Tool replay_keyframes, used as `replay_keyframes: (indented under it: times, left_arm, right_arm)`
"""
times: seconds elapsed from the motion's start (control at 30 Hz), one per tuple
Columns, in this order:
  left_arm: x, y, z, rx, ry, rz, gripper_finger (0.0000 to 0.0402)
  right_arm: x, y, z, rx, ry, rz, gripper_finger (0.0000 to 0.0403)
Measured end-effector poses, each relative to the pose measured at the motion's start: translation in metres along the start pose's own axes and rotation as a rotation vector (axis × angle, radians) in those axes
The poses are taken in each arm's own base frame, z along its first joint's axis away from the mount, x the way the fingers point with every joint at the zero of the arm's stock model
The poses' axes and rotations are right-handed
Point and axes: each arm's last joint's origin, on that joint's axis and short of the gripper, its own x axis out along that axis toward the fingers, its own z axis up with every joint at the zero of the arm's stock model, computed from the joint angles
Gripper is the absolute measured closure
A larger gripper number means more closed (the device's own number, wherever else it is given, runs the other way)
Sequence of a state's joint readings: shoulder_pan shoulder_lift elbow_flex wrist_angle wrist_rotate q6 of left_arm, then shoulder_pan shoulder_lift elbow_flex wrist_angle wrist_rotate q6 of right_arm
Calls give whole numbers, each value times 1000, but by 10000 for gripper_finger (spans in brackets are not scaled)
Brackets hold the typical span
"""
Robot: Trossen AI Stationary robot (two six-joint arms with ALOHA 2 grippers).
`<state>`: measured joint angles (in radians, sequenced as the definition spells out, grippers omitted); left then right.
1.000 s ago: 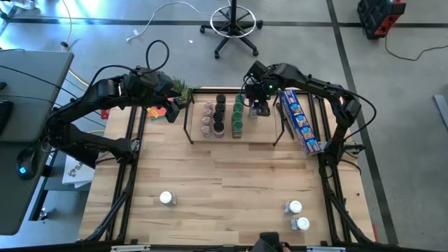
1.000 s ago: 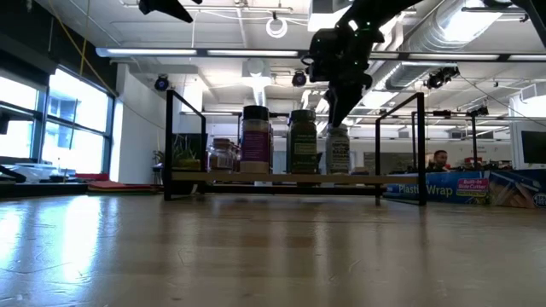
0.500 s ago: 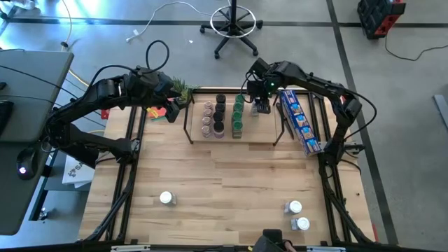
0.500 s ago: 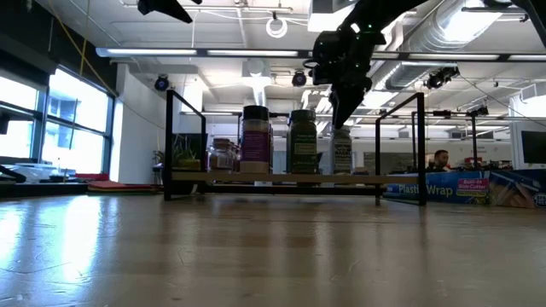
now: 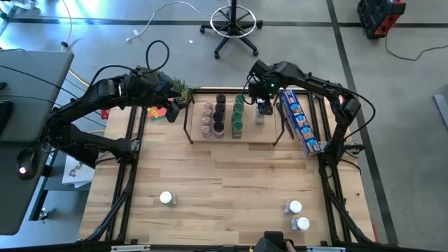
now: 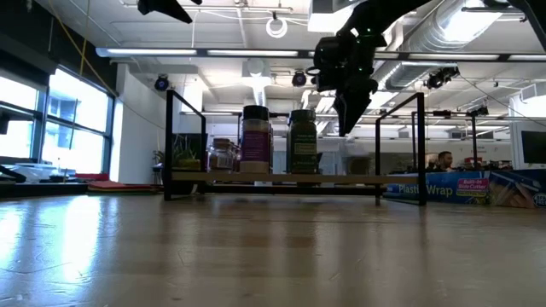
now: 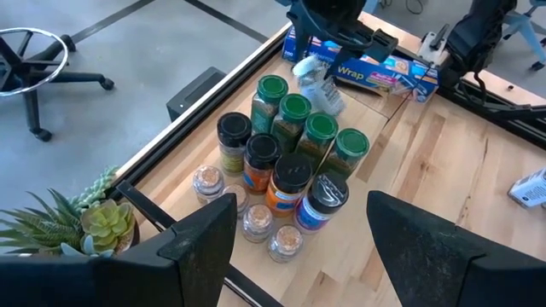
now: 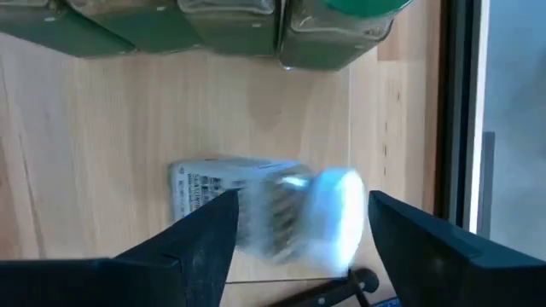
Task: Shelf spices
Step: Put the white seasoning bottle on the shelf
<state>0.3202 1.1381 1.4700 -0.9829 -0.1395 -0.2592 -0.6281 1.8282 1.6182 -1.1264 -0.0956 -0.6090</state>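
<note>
Standing: 4 green-lidded jars (image 7: 308,126), 3 white-lidded jars (image 5: 295,208).

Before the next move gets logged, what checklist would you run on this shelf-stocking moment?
1. Right claw open, above the shelf: ok.
2. White-lidded jar upright: not ok, it lies on its side.
3. Green-lidded jars upright: ok.
4. Left claw open beside the plant: ok.
5. All jars shelved: not ok, three loose jars stand on the table.
</note>
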Motion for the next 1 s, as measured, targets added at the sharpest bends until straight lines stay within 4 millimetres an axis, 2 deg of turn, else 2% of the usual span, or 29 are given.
replay_keyframes:
  times: [0.37,0.47,0.7,0.83,1.0]
  left_arm:
    - [0,0,0,0,0,1,143]
    - [0,0,0,0,-1,1,143]
    - [0,0,0,0,-1,1,143]
    - [0,0,0,0,-1,1,143]
    - [0,0,0,0,-1,1,143]
  right_arm:
    - [0,7,3,22,25,-8,147]
    - [0,6,2,172,40,-45,147]
    - [-3,-12,-10,624,18,-29,145]
    - [-1,-16,-12,724,5,11,133]
    - [12,-17,-9,830,44,2,115]
